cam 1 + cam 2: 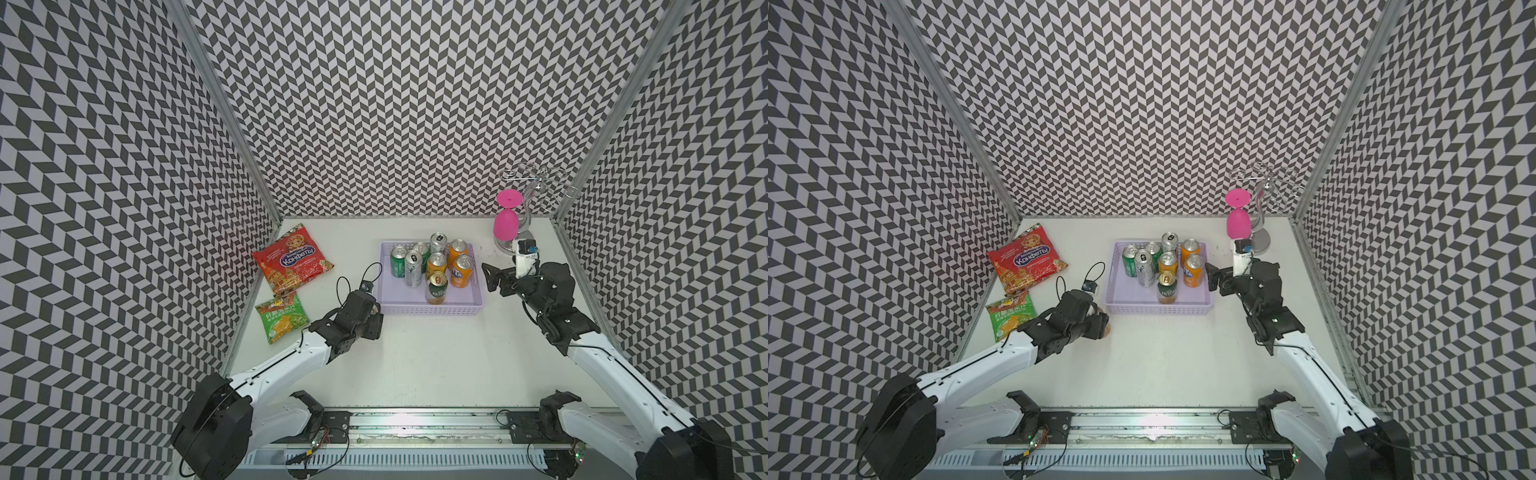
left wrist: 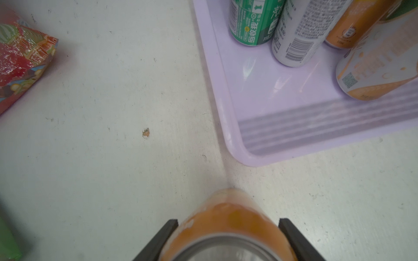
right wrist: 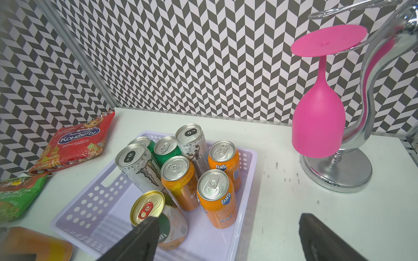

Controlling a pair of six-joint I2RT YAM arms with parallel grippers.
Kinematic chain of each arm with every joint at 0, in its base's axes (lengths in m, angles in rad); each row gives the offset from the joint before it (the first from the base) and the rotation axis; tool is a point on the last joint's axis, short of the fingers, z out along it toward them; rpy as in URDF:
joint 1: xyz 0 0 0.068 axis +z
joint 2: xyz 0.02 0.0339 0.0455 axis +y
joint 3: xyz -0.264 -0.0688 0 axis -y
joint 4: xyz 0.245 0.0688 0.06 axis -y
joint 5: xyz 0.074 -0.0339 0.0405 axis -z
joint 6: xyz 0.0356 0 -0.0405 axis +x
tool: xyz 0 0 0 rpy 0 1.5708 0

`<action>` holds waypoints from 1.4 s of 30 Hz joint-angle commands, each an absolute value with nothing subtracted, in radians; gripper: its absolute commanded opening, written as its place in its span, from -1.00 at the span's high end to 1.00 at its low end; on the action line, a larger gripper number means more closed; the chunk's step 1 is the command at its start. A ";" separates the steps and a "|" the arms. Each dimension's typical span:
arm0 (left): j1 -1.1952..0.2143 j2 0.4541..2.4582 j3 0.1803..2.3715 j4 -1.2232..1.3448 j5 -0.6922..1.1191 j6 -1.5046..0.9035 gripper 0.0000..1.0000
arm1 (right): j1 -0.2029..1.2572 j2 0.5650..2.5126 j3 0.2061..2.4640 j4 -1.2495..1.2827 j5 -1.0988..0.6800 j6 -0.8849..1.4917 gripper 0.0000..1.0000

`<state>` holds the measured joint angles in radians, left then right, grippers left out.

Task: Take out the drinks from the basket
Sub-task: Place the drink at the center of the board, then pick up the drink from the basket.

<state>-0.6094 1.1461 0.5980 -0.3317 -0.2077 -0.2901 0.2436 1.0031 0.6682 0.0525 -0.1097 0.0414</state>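
Just outside the basket's [image 1: 432, 311] near-left corner, left gripper [image 2: 228, 222] is clamped on an orange can [image 2: 228, 210], can upright, over bare desk [image 1: 436, 365]. Can't tell if its base touches the desk yet. Right gripper [image 3: 228, 220] is spread wide, holding nothing, just beside the basket's right wall well above can height.

Progress, judged: early. One drink is out but not released. Eight cans [image 1: 436, 262] remain in the basket, all upright, bunched toward the back and right; the near-left part of the basket floor is bare. Green-and-gold can [image 1: 437, 287] stands alone nearest the front. A Fanta can [image 1: 462, 271] is closest to the right gripper, probably the next pick.

Room: the near half of the desk between the arms is free, good drop zone. On the left, red snack bag [image 1: 293, 259] and green snack bag [image 1: 282, 318] lie along the wall, near the left arm. At back right, pink goblet [image 3: 319, 117] hangs on a chrome stand [image 3: 337, 171], near the right arm; swing risk there. Cans touch each other, so neighbours may tip on a grab. Low basket walls mean a lift before moving sideways.
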 commanded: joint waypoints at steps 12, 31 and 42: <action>-0.620 1.145 0.615 -0.256 -0.210 -0.297 -0.44 | 0.235 0.991 0.662 0.089 -0.093 0.028 -0.99; -0.618 1.100 0.802 -0.385 -0.183 -0.202 -0.81 | 0.234 0.977 0.663 0.087 -0.093 0.028 -0.99; -0.617 1.364 1.109 -0.370 -0.097 -0.090 -0.81 | 0.233 0.976 0.662 0.087 -0.093 0.028 -0.99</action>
